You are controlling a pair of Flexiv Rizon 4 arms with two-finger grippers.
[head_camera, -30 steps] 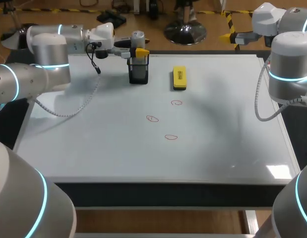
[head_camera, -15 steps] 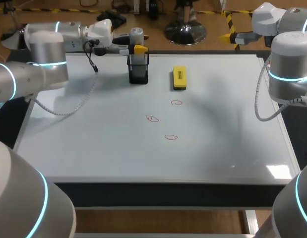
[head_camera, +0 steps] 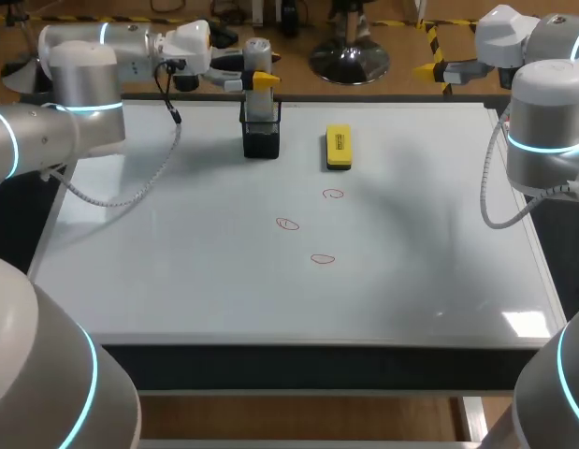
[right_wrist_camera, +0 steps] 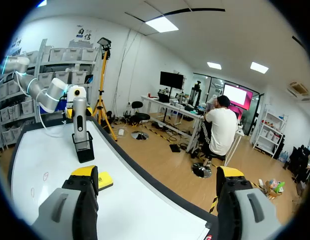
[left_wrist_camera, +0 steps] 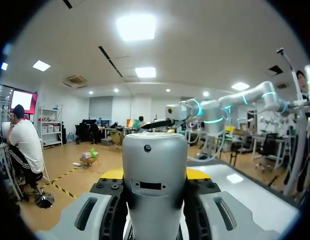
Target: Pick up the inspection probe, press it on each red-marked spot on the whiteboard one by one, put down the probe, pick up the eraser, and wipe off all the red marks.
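Observation:
The silver inspection probe (head_camera: 258, 58) stands upright, its lower end still inside the black holder (head_camera: 260, 136) at the back of the whiteboard (head_camera: 177, 271). My left gripper (head_camera: 264, 80) is shut on the probe's upper body. In the left wrist view the probe (left_wrist_camera: 155, 165) fills the gap between the fingers of that gripper (left_wrist_camera: 155, 176). The yellow eraser (head_camera: 338, 147) lies right of the holder. Three red marks (head_camera: 287, 224) sit mid-board. My right gripper (head_camera: 439, 69) hangs open off the board's back right corner; in its own view it (right_wrist_camera: 157, 187) holds nothing.
In the right wrist view the probe (right_wrist_camera: 78, 117), holder (right_wrist_camera: 85, 148), eraser (right_wrist_camera: 103, 181) and red marks (right_wrist_camera: 45, 176) lie ahead and to one side of the open fingers. A cable (head_camera: 130, 192) from my left arm droops over the board's left part.
My left gripper has risen and drawn back a little, lifting the probe higher in its holder. The right arm has stayed still.

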